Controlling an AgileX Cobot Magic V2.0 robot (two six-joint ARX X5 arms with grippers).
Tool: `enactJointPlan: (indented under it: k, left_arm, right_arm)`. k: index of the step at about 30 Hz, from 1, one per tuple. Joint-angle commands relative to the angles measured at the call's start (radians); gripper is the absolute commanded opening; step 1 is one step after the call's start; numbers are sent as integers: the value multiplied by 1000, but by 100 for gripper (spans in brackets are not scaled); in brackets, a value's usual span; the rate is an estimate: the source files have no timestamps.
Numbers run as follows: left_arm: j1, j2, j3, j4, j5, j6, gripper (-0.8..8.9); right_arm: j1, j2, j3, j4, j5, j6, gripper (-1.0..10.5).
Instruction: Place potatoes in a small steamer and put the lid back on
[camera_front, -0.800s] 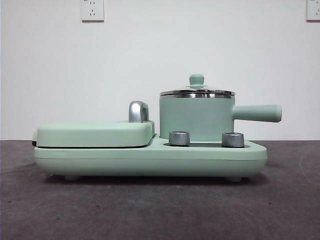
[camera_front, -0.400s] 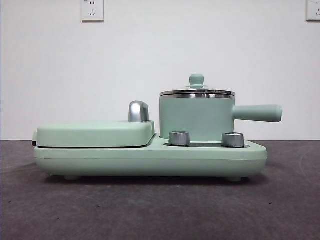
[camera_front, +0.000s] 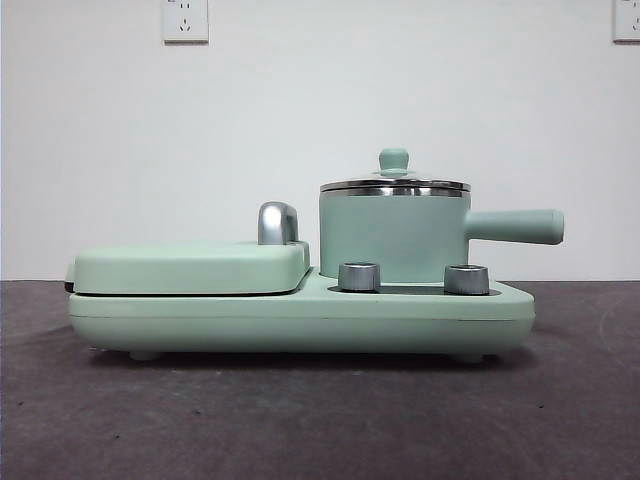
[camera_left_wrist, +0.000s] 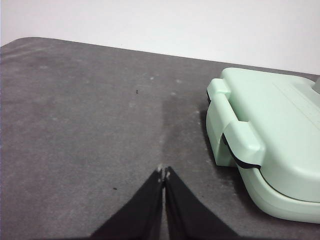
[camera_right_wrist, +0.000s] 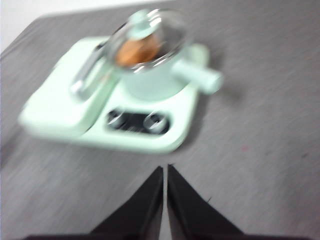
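Observation:
The small mint-green steamer (camera_front: 392, 240) stands on the right half of the appliance base, its straight handle (camera_front: 515, 226) pointing right. The lid (camera_front: 394, 184) with its green knob sits closed on it. In the blurred right wrist view the orange-brown potato (camera_right_wrist: 137, 51) shows through the glass lid (camera_right_wrist: 165, 30), inside the steamer (camera_right_wrist: 150, 80). My right gripper (camera_right_wrist: 165, 169) is shut and empty, well back from the appliance above the table. My left gripper (camera_left_wrist: 163, 173) is shut and empty over bare table, beside the grill end. Neither gripper shows in the front view.
The flat hinged grill plate (camera_front: 190, 266) with a chrome handle (camera_front: 277, 222) fills the left half of the base (camera_front: 300, 320); it also shows in the left wrist view (camera_left_wrist: 270, 135). Two steel knobs (camera_front: 359, 276) sit in front of the steamer. Grey table (camera_front: 300, 420) lies all around.

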Motion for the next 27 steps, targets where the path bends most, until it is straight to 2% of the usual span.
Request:
enactJointPlan:
  k: [1, 6, 9, 10, 14, 19, 27]
  left_arm:
    - [1, 0, -20, 11, -2, -5, 7]
    - [1, 0, -20, 11, -2, -5, 7]
    - [1, 0, -20, 11, -2, -5, 7]
    - [1, 0, -20, 11, -2, -5, 7]
    - [1, 0, -20, 11, -2, -5, 7]
    - [1, 0, -20, 11, -2, -5, 7]
    - [0, 0, -20, 11, -2, -5, 7]
  right_arm:
    - [-64, -50, -140, 215, 33, 3, 9]
    - [-126, -171, -420, 536, 150, 1, 9]
    - [-126, -232, -545, 611, 270, 2, 9]
    - [-125, -245, -573, 624, 286, 3, 9]
    - [-109, -282, -672, 673, 336, -10, 9]
    - [-76, -311, -769, 718, 344, -91, 9]
    - [-66, -363, -848, 745, 367, -148, 9]
